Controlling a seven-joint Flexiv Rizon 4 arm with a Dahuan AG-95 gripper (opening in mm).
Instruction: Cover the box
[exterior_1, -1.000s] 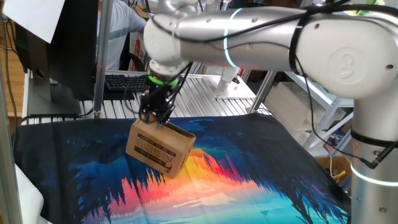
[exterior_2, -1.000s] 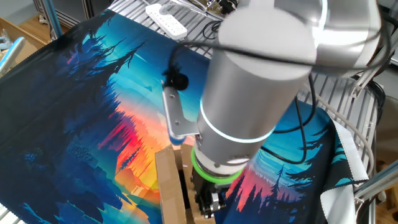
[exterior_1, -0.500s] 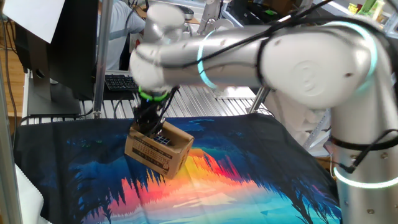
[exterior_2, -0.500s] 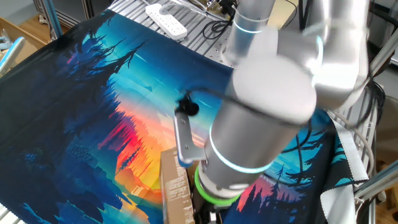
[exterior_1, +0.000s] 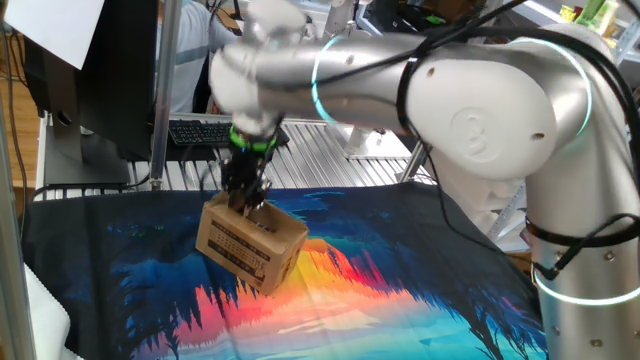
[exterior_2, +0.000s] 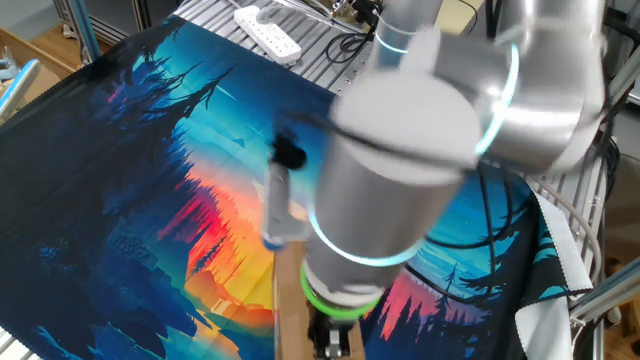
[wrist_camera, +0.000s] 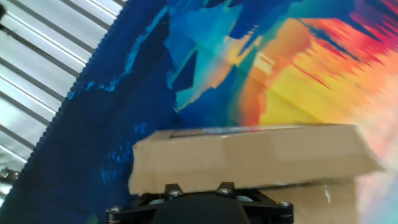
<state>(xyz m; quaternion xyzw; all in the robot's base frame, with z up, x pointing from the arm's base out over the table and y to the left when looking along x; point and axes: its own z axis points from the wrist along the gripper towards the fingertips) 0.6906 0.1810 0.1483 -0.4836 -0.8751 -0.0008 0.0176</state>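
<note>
The box (exterior_1: 250, 248), brown cardboard with black print on its long side, stands on the colourful cloth (exterior_1: 400, 290) left of centre. My gripper (exterior_1: 244, 203) points down onto the box's top near its back edge, fingers close together, holding the box. In the other fixed view the arm hides most of the box (exterior_2: 293, 300), and the gripper (exterior_2: 330, 345) sits at the bottom edge. In the hand view a cardboard flap (wrist_camera: 249, 158) lies flat just past the gripper's black body. The fingertips are hidden there.
The cloth lies on a slatted metal table (exterior_1: 330, 165). A keyboard (exterior_1: 200, 130) and a metal pole (exterior_1: 165, 90) stand behind the box. A white power strip (exterior_2: 265, 30) lies at the far end. The big silver arm hangs over the cloth's middle.
The arm has turned and the gripper has shifted a little left with the box. The flap that stuck out on the box's right now lies down. The box has moved slightly left.
</note>
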